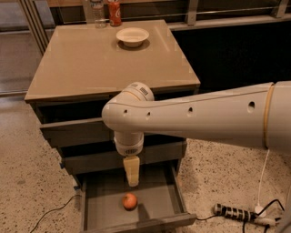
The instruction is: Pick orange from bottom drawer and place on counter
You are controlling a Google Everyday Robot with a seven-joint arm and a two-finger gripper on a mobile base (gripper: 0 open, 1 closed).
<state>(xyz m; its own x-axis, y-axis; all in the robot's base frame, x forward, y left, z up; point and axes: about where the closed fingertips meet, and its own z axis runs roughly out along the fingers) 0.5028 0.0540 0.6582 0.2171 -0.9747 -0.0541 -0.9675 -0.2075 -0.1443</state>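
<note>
The orange (130, 200) lies on the flat grey floor of the bottom drawer (157, 202), which is pulled out toward me. My gripper (132, 176) hangs pointing straight down, a short way above and just behind the orange, not touching it. My big white arm reaches in from the right and crosses in front of the two upper drawers. The counter (100, 63) is the glossy beige top of the cabinet, well above the gripper.
A white bowl (132, 36) sits at the back of the counter, with a red soda can (114, 11) and a clear bottle (97, 9) behind it. A power strip (232, 212) and cables lie on the speckled floor at the right.
</note>
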